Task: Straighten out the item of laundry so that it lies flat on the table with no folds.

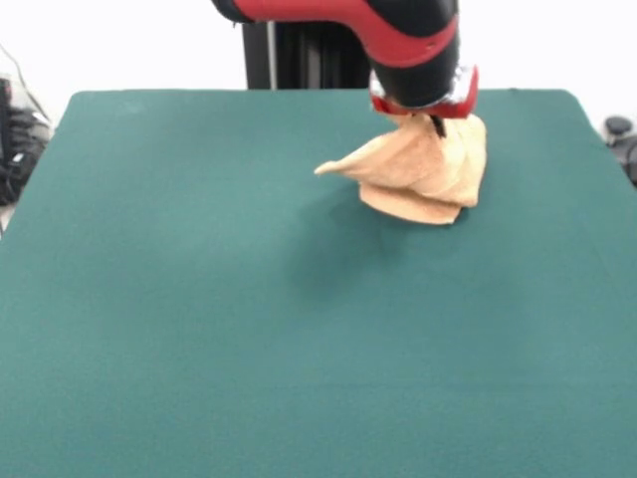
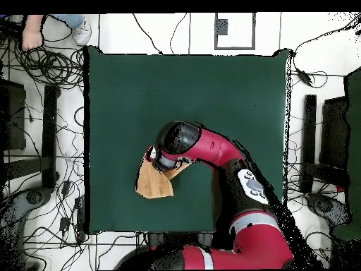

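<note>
The tan-orange towel is bunched and folded at the far right of the green table. Its top is drawn up into my gripper, which is shut on it, while its lower folds rest on the cloth. One corner sticks out to the left. In the overhead view the towel shows part-hidden under the arm's wrist, where the gripper sits, near the table's lower left area.
The red and black arm reaches across the table's near-robot side. Cables and stands lie on the floor around the table. A person's limbs show at the overhead view's top left corner, off the table.
</note>
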